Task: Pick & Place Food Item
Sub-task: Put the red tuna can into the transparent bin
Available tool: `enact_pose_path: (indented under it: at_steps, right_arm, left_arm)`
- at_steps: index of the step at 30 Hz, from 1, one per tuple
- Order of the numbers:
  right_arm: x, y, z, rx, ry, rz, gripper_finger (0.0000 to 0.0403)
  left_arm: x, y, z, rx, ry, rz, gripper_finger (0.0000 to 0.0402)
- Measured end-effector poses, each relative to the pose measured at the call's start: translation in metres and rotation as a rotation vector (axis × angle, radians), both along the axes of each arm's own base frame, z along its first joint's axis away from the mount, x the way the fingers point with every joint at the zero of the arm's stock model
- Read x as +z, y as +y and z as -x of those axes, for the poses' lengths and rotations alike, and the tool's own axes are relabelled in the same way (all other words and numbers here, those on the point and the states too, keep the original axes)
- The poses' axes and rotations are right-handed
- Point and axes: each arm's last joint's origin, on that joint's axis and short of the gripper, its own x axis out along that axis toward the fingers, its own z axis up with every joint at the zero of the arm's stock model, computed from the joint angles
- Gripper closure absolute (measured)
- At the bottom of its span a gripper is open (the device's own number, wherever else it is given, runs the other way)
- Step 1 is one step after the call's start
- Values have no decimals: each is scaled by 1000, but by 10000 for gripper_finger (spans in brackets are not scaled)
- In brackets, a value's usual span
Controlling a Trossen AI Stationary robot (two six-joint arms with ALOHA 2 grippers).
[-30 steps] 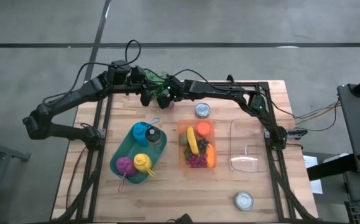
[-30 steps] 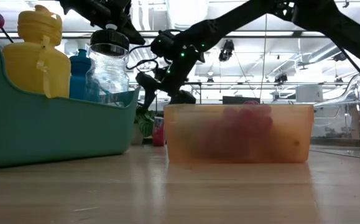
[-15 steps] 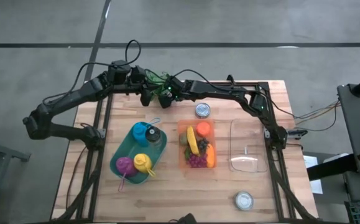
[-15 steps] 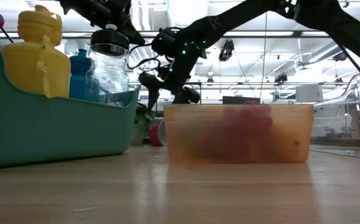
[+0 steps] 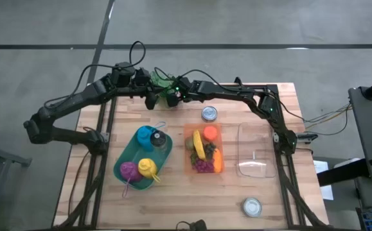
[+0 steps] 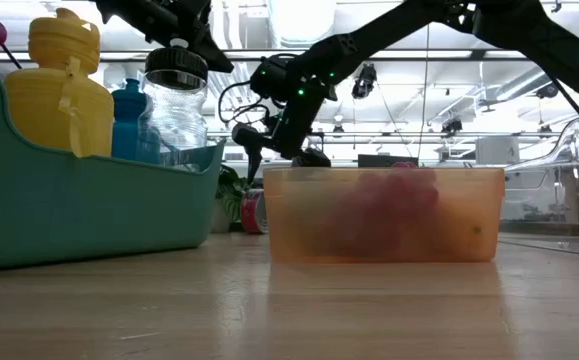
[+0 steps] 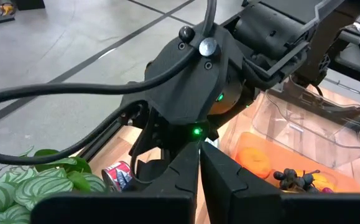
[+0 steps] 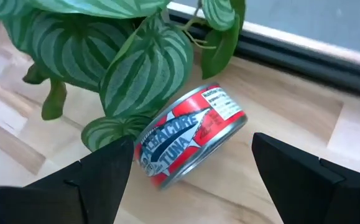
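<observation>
- At the desk's (image 5: 250, 186) far edge, my right claw (image 8: 189, 171) hangs above the tuna can (image 8: 192, 135), fingers spread wide, one on each side.
- Tipped on its rim, the can leans beside a striped-leaf plant (image 8: 114, 59).
- My left claw (image 7: 198, 177) waits nearby, fingers pressed together, holding nothing.

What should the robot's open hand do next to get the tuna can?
Probably lower a little and close. The right gripper is open, its fingers on either side of the red tuna can, which lies tilted on the table beside the striped plant and isn't held yet.
</observation>
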Motion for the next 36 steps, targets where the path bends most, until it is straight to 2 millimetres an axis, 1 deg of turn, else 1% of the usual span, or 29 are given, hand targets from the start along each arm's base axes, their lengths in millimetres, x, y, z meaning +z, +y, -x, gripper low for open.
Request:
enact_pose_path:
  at_steps: [8,11,21,28,33,36]
  right_arm:
    - [2,-3,-1,-113,-88,-56,76]
    - [4,-4,-3,-123,-118,-53,76]
    - [1,-9,1,-265,-175,-131,76]
    - [0,-4,-1,-445,-275,-254,76]
    - [0,-4,-1,-424,-265,-246,76]
    - [-1,-4,0,-439,-261,-256,76]
  left_arm:
    - [0,0,0,0,0,0,380]
    - [0,0,0,0,0,0,380]
    - [0,0,0,0,0,0,380]
    - [0,0,0,0,-1,0,380]
    - [0,0,0,0,-1,0,380]
    - [0,0,0,0,-1,-1,380]
